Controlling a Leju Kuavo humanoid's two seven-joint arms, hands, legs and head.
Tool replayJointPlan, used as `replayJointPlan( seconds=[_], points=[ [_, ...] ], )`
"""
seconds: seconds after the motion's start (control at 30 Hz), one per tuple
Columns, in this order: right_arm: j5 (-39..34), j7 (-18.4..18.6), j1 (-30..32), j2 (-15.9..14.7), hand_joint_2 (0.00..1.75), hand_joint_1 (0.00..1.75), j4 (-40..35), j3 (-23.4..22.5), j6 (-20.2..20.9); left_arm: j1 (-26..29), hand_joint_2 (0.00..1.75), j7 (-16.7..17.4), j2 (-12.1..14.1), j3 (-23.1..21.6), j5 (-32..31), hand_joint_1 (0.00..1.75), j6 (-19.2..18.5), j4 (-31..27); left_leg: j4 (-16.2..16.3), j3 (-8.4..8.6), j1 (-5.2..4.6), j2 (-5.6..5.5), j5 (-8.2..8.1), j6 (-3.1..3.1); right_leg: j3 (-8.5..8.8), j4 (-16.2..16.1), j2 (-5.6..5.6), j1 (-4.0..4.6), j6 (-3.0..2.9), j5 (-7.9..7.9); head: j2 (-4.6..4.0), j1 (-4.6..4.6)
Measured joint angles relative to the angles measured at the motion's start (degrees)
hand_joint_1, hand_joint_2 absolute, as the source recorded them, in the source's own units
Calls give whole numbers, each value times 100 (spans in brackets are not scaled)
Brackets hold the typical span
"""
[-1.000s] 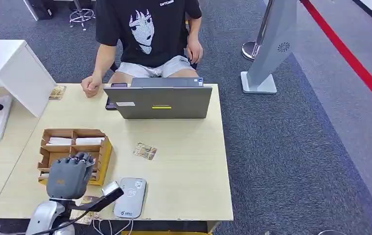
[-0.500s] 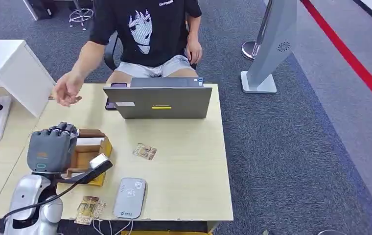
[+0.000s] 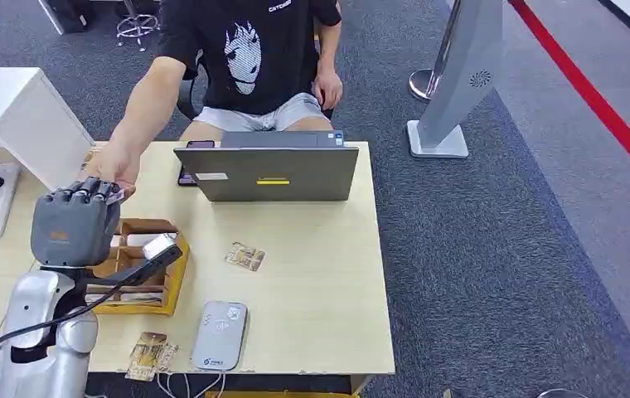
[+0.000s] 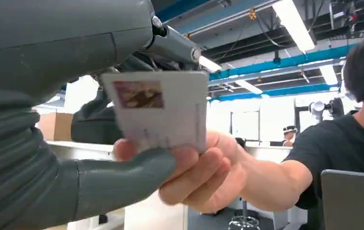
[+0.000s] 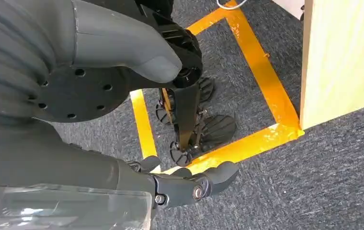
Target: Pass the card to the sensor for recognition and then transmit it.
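The left hand (image 4: 74, 143) pinches the card (image 4: 158, 110) upright; the person's hand (image 4: 204, 175) already touches it; the robot should hold steady and release only once that grip looks firm; the right hand (image 5: 122, 143) hangs with fingers apart, holding nothing.

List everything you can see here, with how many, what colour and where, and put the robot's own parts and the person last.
card: one, white with a small picture, between the left hand and the person's hand
table: one, light wood, middle of the head view
laptop: one, grey, far edge of the table, lid toward the robot
sensor: one, grey, near edge of the table
organiser tray: one, brown and yellow, left part of the table
loose cards: one mid-table, one at the near edge, patterned
kiosk stand: one, grey, on the carpet at right
left hand: grey, raised, holding the card
right hand: dark grey, hanging over the floor, holding nothing
person's hand: one, touching the card
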Motion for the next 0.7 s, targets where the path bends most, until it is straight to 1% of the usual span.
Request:
replayJointPlan(
  seconds=[0.23, 0.43, 0.6, 0.7],
  points=[
    [-4, -2, 1, 0, 175, 0, 0, 0, 11, 132, 175, -61, 2, 0, 107, 0, 15, -18, 0, 0, 0, 0, 0, 0, 1, 0, 0, 0, 0, 0, 0, -2],
    [-28, -7, 4, 0, 175, 0, 0, -17, 9, 503, 175, -328, 78, 0, 315, 0, -59, -197, 0, -1, -1, 1, 0, 0, 0, 0, 1, -1, 0, -1, 0, -2],
    [-98, -9, 9, 0, 175, 0, 0, -72, 7, 951, 175, -572, 331, 0, 452, 0, -7, -247, -2, 0, 0, 5, -3, -2, 0, 0, 5, 0, -1, -1, 0, -2],
    [-125, -9, 24, 0, 175, 0, 0, -160, -2, 1479, 175, -752, 512, 0, 549, 0, 134, -293, -2, -1, 1, 5, -3, -2, -4, 0, 7, 0, -2, -3, 0, -2]
  ],
)
